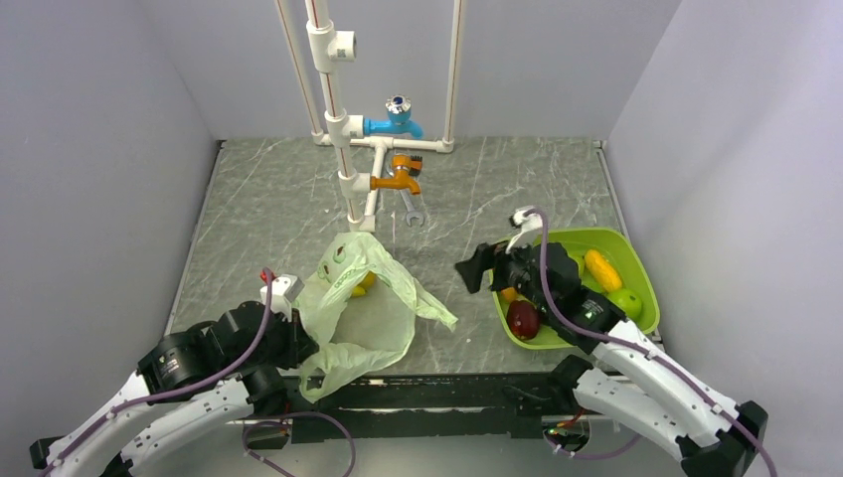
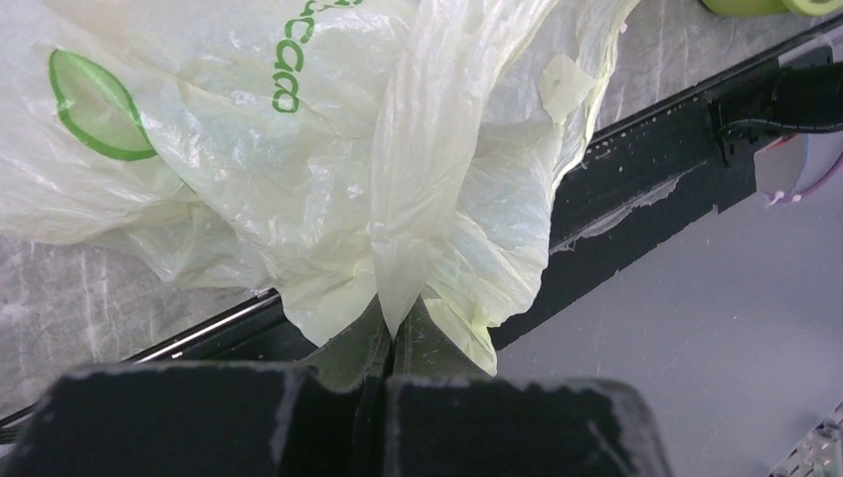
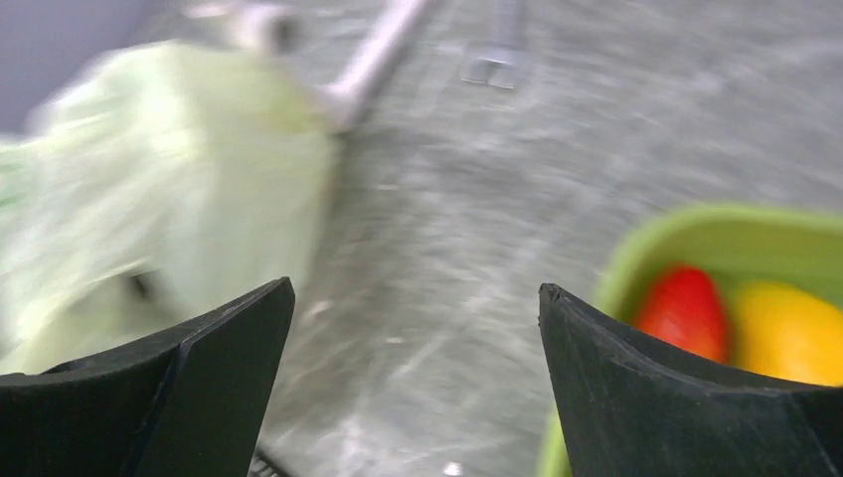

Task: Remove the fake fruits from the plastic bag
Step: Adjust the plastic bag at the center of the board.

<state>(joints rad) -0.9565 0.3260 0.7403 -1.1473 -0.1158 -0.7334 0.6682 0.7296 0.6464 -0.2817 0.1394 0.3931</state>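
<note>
At the left jaws: the left gripper [image 2: 391, 336] is clenched on a gathered fold of the plastic bag [image 2: 298, 149], and only the film lies between its fingers.
At the right jaws: the right gripper [image 3: 413, 298] stands released, its fingers wide apart with nothing between them, over the table [image 3: 467, 199] just beside the tray [image 3: 696, 224].
Grippers counted: two, one gripping and one slack.
Bags counted: one.
Fruits counted: four are plain from above. One yellow fruit [image 1: 364, 283] sits in the bag's mouth. Three lie in the tray: a dark red fruit [image 1: 523, 318], a long yellow fruit [image 1: 602, 268] and a green fruit [image 1: 625, 301]. An orange patch beside the right arm is half hidden, and I cannot tell what it is.
Bag's look: thin, crinkled, translucent pale green, slumped open.
Bag's place: on the table left of centre, with its near end at the left gripper and well apart from the tray.
Left wrist view alone: the pinch itself, plus a green ring mark and green lettering on the film.
Right wrist view alone: the open gap between the fingers. The view is blurred, with a red and a yellow fruit in the tray's corner.
Top view alone: the fruit inside the bag, and beyond it a white pipe frame [image 1: 333, 119] with a blue tap [image 1: 395, 121], an orange tap [image 1: 400, 179] and a wrench [image 1: 415, 209].
</note>
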